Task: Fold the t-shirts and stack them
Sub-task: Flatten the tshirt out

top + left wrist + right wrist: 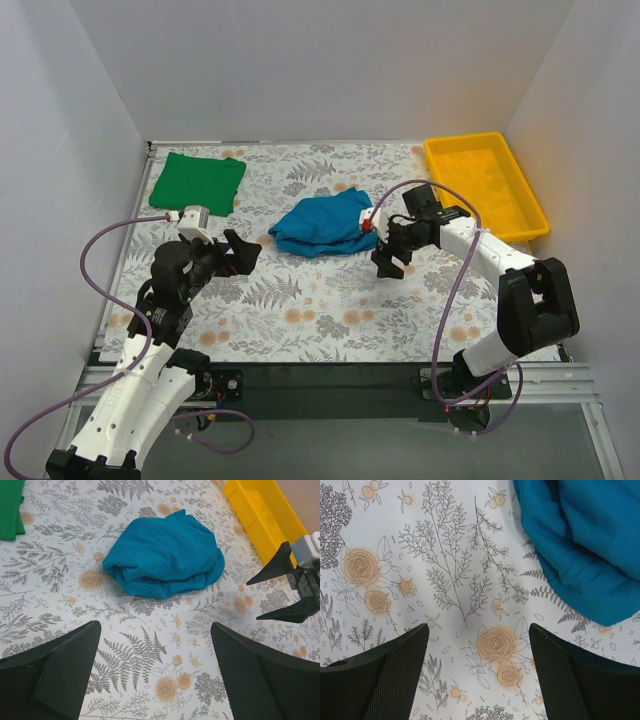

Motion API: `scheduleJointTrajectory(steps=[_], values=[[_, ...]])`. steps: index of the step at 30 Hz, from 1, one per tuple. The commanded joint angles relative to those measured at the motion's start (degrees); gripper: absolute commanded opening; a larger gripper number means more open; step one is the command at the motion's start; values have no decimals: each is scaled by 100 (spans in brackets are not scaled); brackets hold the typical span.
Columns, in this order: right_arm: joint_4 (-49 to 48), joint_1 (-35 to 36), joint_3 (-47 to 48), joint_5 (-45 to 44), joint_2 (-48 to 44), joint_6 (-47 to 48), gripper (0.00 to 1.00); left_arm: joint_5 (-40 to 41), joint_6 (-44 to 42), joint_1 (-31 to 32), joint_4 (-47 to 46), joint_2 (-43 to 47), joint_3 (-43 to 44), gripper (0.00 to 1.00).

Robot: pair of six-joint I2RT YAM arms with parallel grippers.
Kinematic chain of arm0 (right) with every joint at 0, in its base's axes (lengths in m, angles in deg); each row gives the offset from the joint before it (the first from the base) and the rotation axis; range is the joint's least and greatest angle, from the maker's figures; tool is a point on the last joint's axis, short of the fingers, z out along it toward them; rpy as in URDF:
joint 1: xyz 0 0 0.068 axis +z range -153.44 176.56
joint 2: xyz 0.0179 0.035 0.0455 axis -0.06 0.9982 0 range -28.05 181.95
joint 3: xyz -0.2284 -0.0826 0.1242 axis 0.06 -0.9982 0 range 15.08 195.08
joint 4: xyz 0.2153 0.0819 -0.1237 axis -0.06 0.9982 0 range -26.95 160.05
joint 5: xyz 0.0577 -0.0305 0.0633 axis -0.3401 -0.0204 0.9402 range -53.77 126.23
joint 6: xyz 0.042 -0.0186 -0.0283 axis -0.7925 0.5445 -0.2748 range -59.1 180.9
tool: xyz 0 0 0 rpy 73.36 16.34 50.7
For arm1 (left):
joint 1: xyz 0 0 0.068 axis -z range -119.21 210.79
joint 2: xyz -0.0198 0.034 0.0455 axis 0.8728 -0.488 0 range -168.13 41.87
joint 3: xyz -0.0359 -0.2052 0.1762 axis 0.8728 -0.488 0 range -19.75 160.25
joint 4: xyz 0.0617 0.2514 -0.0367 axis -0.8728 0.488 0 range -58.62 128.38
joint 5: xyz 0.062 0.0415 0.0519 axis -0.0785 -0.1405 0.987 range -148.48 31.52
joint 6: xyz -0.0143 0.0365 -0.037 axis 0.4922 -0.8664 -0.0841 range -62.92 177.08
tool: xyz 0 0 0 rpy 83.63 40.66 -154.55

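I see the crumpled teal-blue cotton t-shirt lying in a loose heap around the middle of the fern-and-rose printed worktop, a little nearer the far edge than the near one. It is bunched and unfolded, with a thick rolled hem facing my left wrist camera.

The bright green cotton t-shirt lies flat as a neat rectangle in the far left corner, well apart from the teal one. The yellow plastic tray sits in the far right corner.

My left gripper hangs to the left of the teal-blue shirt, apart from it, with its fingers spread wide and nothing between them; they frame bare print.

My right gripper hovers just beside the shirt's right-hand, nearer side. Its jaws are likewise spread and hold nothing, over bare worktop, with the cloth's edge beyond them. Neither gripper touches the surface.
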Motion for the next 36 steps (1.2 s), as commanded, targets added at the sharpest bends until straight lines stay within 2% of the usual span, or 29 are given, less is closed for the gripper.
scheduleJointTrajectory(steps=[1,17,36], values=[[-89,-173,212,274,82,-230,87,-76,-97,-10,-132,14,-71,92],[-177,-789,634,889,635,-1117,85,-102,-123,-10,-150,14,-80,91],[-203,-912,801,846,1005,-1328,83,-111,-123,-19,-168,-21,-80,91]])
